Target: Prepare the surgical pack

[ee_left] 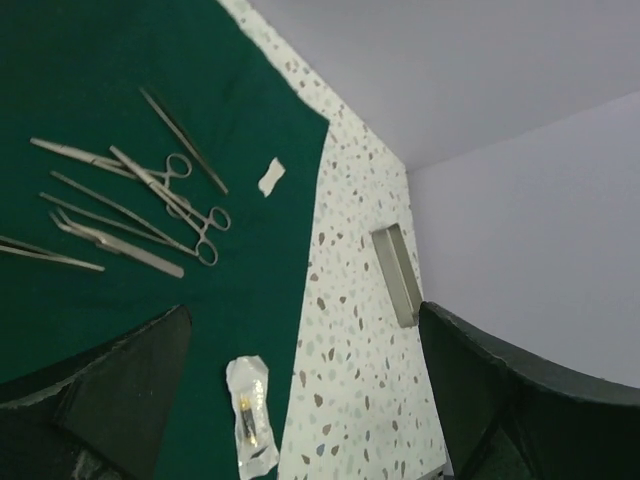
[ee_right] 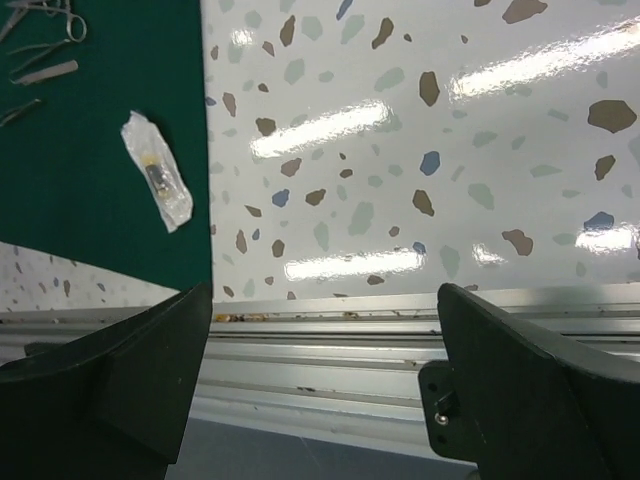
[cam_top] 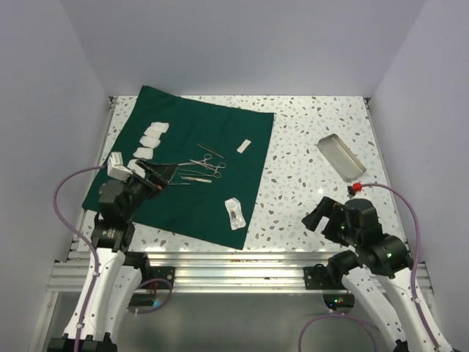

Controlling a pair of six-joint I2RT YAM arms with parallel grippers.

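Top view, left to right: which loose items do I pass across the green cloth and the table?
White pads → steel instruments → small white strip → metal tray. The clear packet is left out; it overlaps the strip sideways.

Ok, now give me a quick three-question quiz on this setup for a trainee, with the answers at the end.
1. True or false: the metal tray lies on the green drape.
2. Which item lies nearest the drape's near edge? A white pads; B clear plastic packet; C forceps.
3. Fill in: the left gripper and right gripper both stand ____.
Key: 1 false, it sits on the speckled table, right of the drape. 2 B. 3 open, holding nothing.
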